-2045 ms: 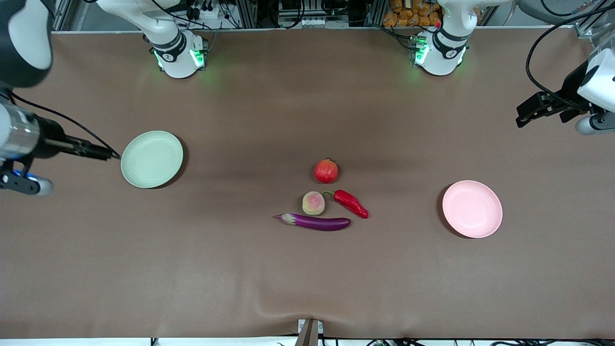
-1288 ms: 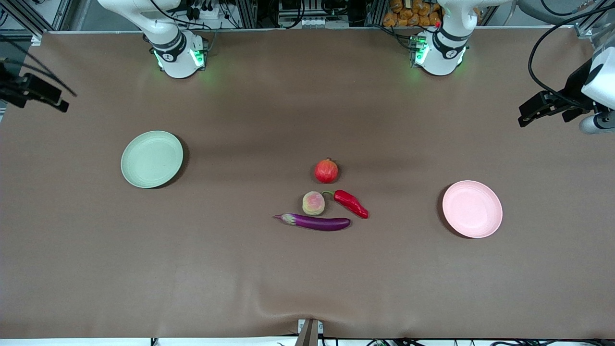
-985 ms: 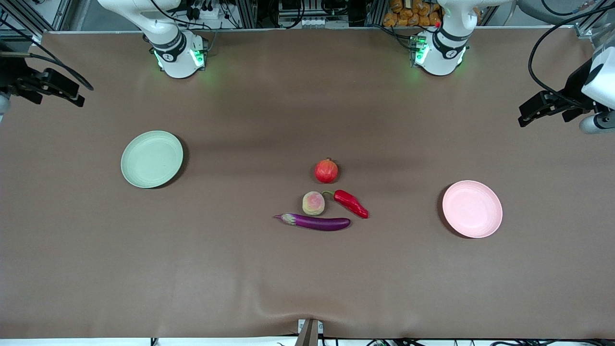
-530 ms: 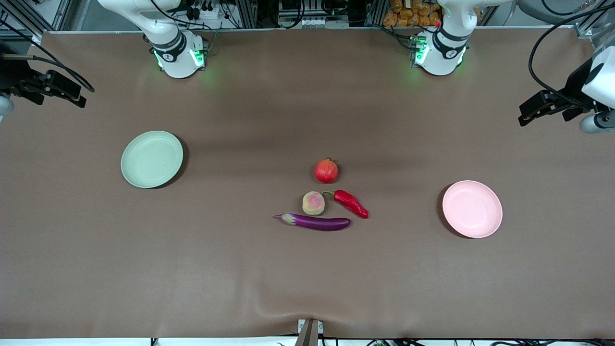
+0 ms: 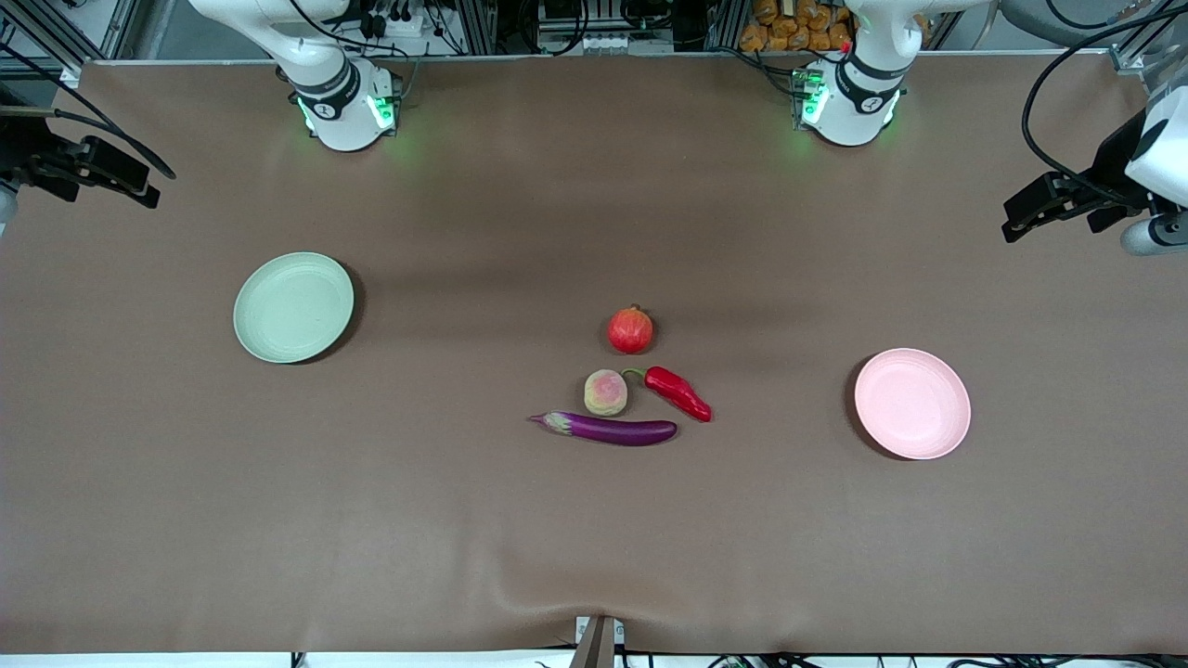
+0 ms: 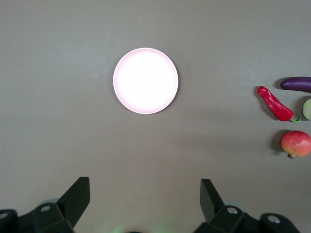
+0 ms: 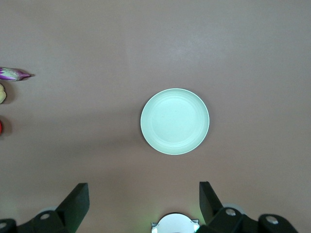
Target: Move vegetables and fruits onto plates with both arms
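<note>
The front camera looks down from high across the surface [image 5: 594, 520], facing both bases. Each wrist camera looks straight down from high up: the left one on the pink plate [image 6: 146, 80], the right one on the green plate [image 7: 175, 121]. Both plates also show in the front view.

Even overhead light fills the scene — shadows are soft and short. In the front view the green plate [image 5: 293, 307] casts a shadow toward 4 o'clock, the pink plate [image 5: 912, 404] toward 9 o'clock. In the left wrist view the pink plate [image 6: 146, 80] glares nearly white — detail lost.
</note>
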`<state>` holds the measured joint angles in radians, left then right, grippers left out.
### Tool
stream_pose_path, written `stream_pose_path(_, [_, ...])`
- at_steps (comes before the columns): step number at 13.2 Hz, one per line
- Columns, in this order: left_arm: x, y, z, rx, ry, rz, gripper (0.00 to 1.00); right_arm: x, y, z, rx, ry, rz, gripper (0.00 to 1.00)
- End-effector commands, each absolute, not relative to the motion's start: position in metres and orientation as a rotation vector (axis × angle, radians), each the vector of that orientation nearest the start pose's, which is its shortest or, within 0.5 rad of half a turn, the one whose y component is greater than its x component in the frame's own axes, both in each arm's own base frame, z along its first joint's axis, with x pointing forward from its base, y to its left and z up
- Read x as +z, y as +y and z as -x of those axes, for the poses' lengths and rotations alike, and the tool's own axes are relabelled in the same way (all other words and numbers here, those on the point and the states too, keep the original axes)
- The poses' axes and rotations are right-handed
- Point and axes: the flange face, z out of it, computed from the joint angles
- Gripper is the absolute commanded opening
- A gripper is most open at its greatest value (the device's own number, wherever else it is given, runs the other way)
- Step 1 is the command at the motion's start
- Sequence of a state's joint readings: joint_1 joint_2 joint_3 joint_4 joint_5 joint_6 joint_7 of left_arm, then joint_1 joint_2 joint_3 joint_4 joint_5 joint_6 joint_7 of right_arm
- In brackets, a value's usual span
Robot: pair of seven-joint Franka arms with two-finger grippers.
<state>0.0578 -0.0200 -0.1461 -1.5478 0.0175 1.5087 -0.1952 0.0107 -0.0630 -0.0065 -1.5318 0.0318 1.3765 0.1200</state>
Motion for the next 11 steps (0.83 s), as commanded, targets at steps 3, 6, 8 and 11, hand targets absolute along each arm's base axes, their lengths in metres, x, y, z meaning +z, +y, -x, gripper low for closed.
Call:
stream_pose_path(3, [0.635, -0.052, -0.542, 0.073, -0.147, 3.127, 1.00, 0.660, -0.002, -0.507, 0.155, 0.168, 3.111, 1.00])
stream_pose_path(6, [0.601, -0.075, -0.557, 0.163, -0.167, 3.121, 1.00, 0.659, -0.010, -0.505, 0.174, 0.194, 3.108, 1.00])
stream_pose_path(8, [0.577, -0.088, -0.562, 0.186, -0.211, 3.124, 1.00, 0.658, -0.013, -0.505, 0.181, 0.201, 3.107, 1.00])
stream_pose_path(11, [0.513, -0.143, -0.570, 0.149, -0.357, 3.120, 1.00, 0.656, -0.013, -0.505, 0.190, 0.200, 3.102, 1.00])
